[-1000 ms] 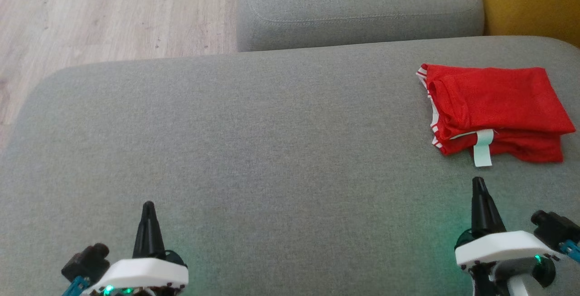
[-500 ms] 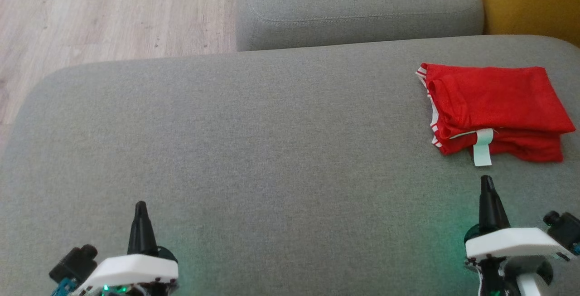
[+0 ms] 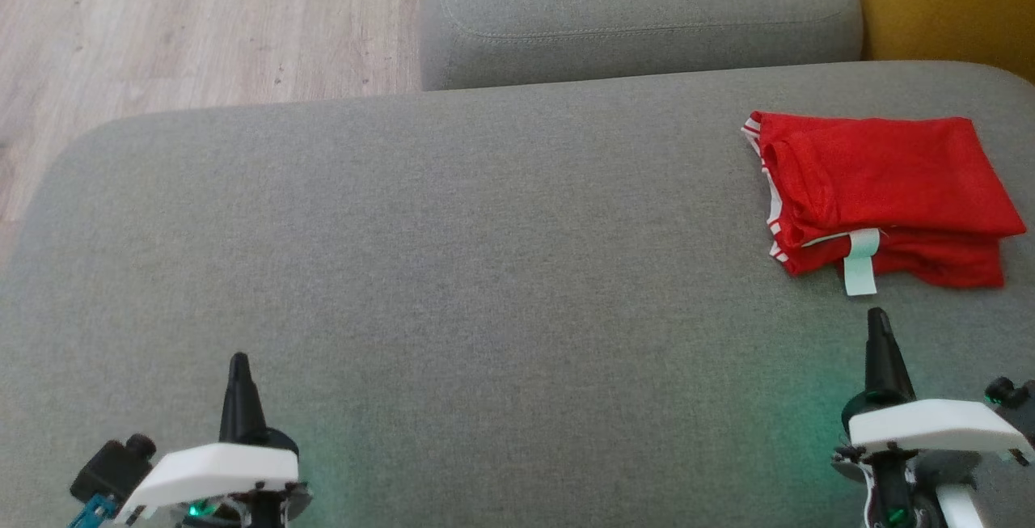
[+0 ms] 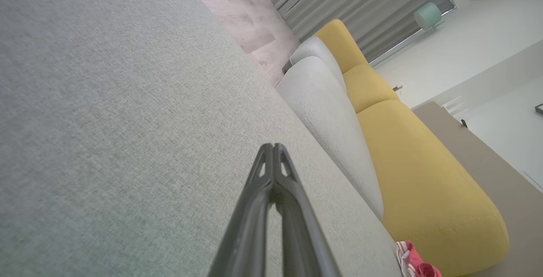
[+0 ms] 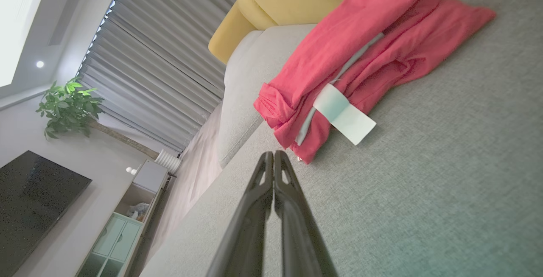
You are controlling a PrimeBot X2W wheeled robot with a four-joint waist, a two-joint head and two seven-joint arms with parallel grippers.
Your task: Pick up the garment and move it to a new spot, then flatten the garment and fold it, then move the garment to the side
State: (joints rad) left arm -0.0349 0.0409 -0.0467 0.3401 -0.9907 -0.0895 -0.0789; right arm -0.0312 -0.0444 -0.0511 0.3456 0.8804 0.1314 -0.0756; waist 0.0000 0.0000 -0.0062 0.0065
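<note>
- Spreading across most of the head view, the grey seat [image 3: 453, 269] carries everything. A grey back cushion [image 3: 639, 19] and a yellow cushion [image 3: 946, 2] sit beyond its far edge, with wooden floor [image 3: 162, 27] off to the far left.
- The red garment [image 3: 881, 188] lies as a flat folded stack near the seat's far right corner. Its long axis runs left to right across the head view, and its layered edges face the robot.
- The right gripper [image 3: 877, 318] is near the garment's front edge but not touching it. Its fingers are pressed together, hold nothing and point toward the stack, which lies straight ahead of the tips and slightly to the right.
- The left gripper [image 3: 238, 362] hangs over bare seat, well apart from the garment. Its fingers are also together and empty, and its wrist view catches a scrap of red at the bottom edge.
- The right arm is clearly the nearer one, so any last nudge sideways would probably fall to it. The garment already looks folded and set aside.
- A pale label [image 3: 861, 265] sticks out of the front edge toward the right gripper and is the part closest to its tips.
- The number of layers and the kind of garment are hard to make out. The stack's right corner reaches almost to the edge of the head view. Whether either gripper's tips touch the seat cannot be told.
</note>
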